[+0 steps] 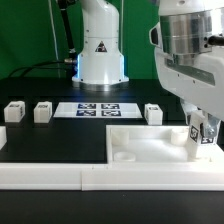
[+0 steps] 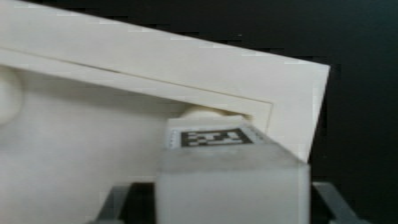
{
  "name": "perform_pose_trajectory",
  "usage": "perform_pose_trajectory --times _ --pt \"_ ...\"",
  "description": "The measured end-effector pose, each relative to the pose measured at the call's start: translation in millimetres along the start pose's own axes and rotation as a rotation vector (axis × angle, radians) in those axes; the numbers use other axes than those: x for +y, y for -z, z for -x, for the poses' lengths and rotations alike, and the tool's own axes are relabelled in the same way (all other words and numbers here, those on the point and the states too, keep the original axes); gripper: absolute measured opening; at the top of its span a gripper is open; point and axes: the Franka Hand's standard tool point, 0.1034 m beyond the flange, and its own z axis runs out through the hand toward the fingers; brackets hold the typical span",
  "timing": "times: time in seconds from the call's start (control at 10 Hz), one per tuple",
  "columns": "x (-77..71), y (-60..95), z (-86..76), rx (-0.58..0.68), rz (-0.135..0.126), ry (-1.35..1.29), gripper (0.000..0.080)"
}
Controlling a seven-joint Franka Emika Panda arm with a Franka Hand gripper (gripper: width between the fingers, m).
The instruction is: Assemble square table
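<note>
The gripper [image 1: 201, 138] is clamped on a small white tagged leg [image 1: 200, 134], its fingers [image 2: 128, 205] pressed against the block's two sides. In the wrist view the held leg [image 2: 222, 170] fills the space between them, with its black-and-white tag [image 2: 217, 137] facing the camera. The leg hangs upright over the corner of the square tabletop slab [image 1: 150, 143] at the exterior view's right. From the wrist, its tagged end sits right at the slab [image 2: 143, 80] corner, just beside a rounded corner socket [image 2: 206, 104]. Whether the leg touches the socket cannot be told. Another socket [image 1: 125, 157] shows as a shallow round recess at the slab's near corner on the exterior view's left. The slab lies flat on the black table [image 1: 60, 140], its near edge against the long white border rail [image 1: 40, 177]. Behind it, a first loose leg [image 1: 14, 112], a second loose leg [image 1: 42, 112] and a third loose leg [image 1: 153, 113] stand in a row, with the marker board [image 1: 97, 109] lying between the second and third.
</note>
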Motion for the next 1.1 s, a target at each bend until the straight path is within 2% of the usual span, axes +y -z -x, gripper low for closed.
perform_pose_trajectory --times 0.1,0.2,0.3,0.4,0.5,0.7,1.1 --pt "0.2 -0.5 0.2 -0.001 0.001 0.04 0.0335" --pt "-0.8 -0.5 2.0 0.008 -0.002 0.157 0.0527" --pt "-3.0 -1.0 8.4 0.013 -0.011 0.333 0.0527" --pt "-2.7 -2.2 15.5 0.024 -0.004 0.51 0.063" --pt "-1.7 -3.0 20.6 0.024 -0.001 0.583 0.0644" --pt "-1.6 -3.7 18.2 0.023 0.001 0.738 0.0648" --pt "-0.1 -6.0 1.0 0.038 0.023 1.23 0.0649"
